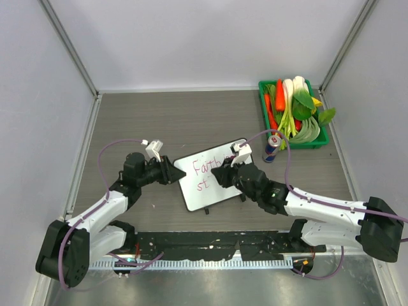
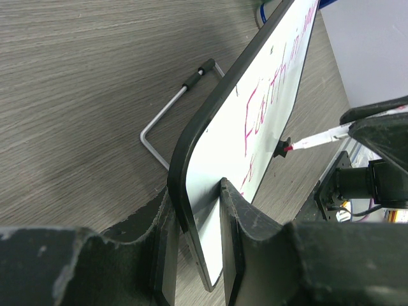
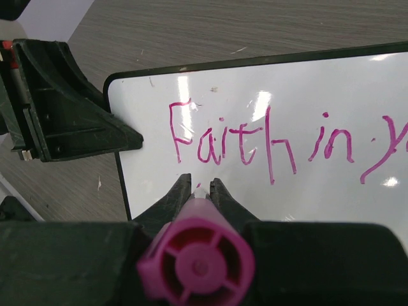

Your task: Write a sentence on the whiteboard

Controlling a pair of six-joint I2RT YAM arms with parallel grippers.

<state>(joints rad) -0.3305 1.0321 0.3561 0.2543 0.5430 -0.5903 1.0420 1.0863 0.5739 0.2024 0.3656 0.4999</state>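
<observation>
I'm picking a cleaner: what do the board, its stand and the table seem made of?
Board: glossy white coated panel, judging by lamp glints; dark edge looks plastic. Stand: bent metal wire, dull grey sheen. Table: matte, grey-brown wood grain, probably laminate.

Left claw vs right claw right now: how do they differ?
Grip: left claw clamps the whiteboard by its edge; right claw grips a pink marker.
Place: left claw sits at the board's left edge, off the sentence; right claw is over the board's face, marker tip just under the first line.
Shared: both are black and both are shut on something.
</observation>
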